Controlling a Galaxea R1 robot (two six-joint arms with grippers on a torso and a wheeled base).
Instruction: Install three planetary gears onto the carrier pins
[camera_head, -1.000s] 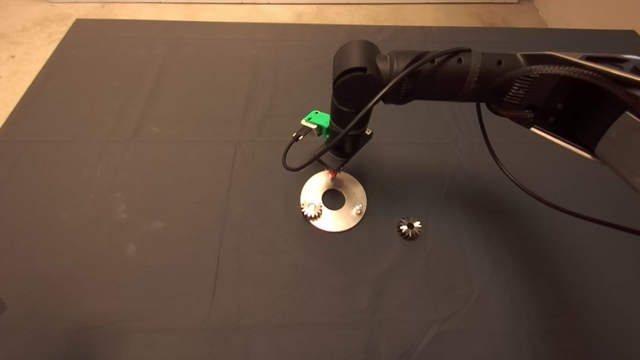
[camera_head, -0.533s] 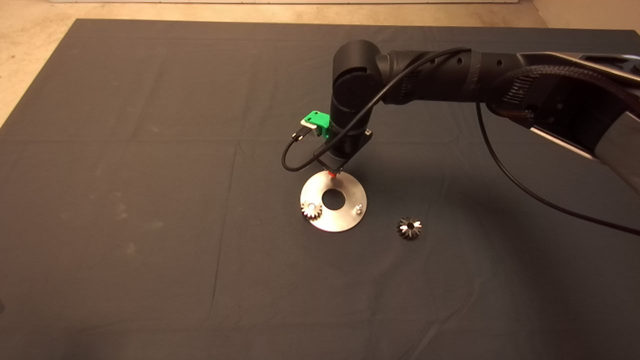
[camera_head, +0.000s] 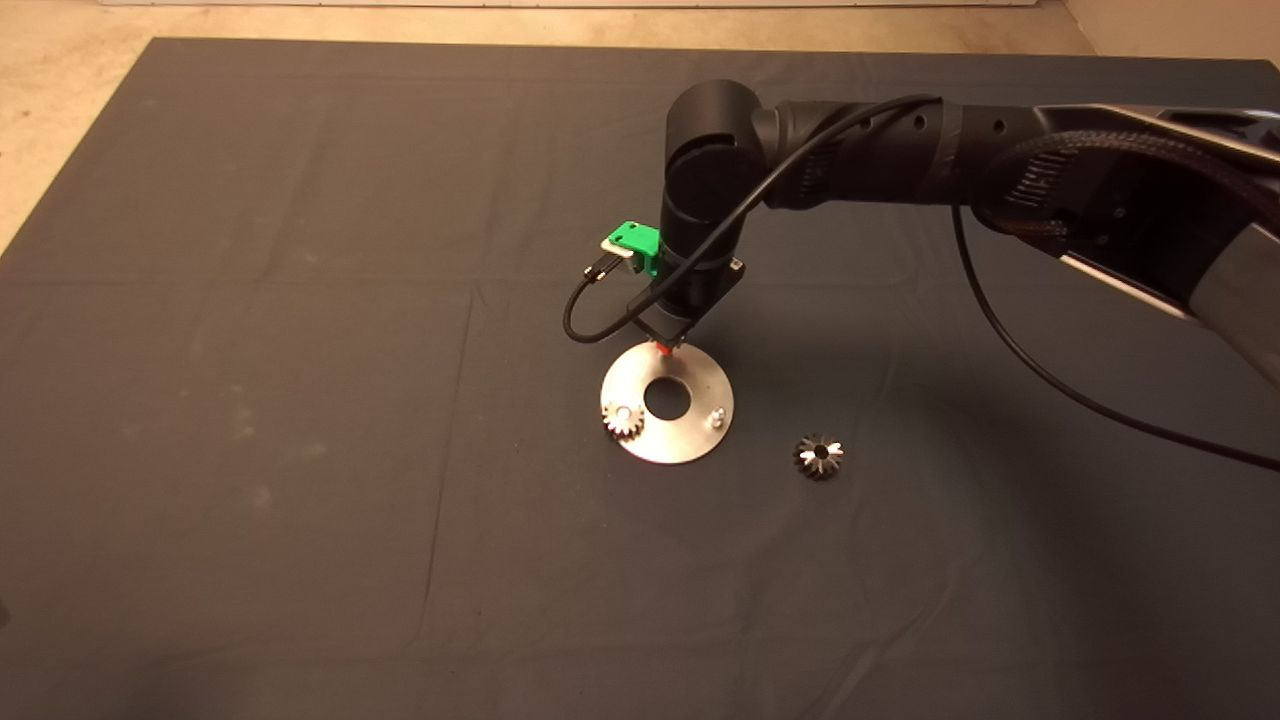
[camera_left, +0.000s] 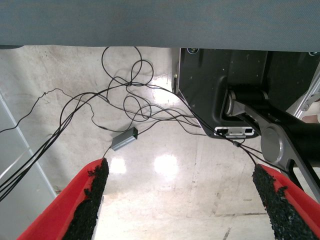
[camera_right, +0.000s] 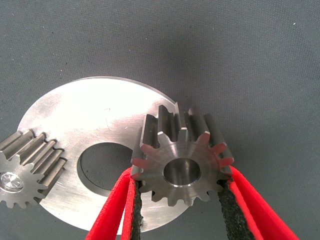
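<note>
1. Fingers (camera_right: 227, 200) of our right gripper (camera_right: 180, 210) are pinching 1 planetary gear (camera_right: 181, 157) by its teeth, a black pad pressing on each flank, the centre hole facing the wrist camera.

2. We are holding that gear over the round plate (camera_right: 95, 112), at the rim beside the central hole (camera_right: 102, 165). The pin beneath it is hidden by the gear, so we cannot tell whether the bore is already on the stud or just above it.

3. Comparing with the head views from 1 s and 0.5 s ago, we are seeing almost nothing changing: the right arm (camera_head: 860, 150) is staying in the same pose over the plate's far edge, and the plate is not shifting on the mat (camera_head: 250, 350). We are judging this as a pause or a very fine alignment, not a release.

4. Outward from there, 1 gear (camera_head: 622, 420) is already sitting on its pin at the plate's left rim, 1 bare carrier pin (camera_head: 716, 416) is standing at the right rim, and the third gear (camera_head: 818, 456) is lying on the mat, apart from the plate.

5. We are therefore working on the 2nd of 3 installs.

6. Our left gripper (camera_left: 180, 200) is waiting out of the head view, fingers spread wide, its camera showing floor and cables (camera_left: 125, 95).
</note>
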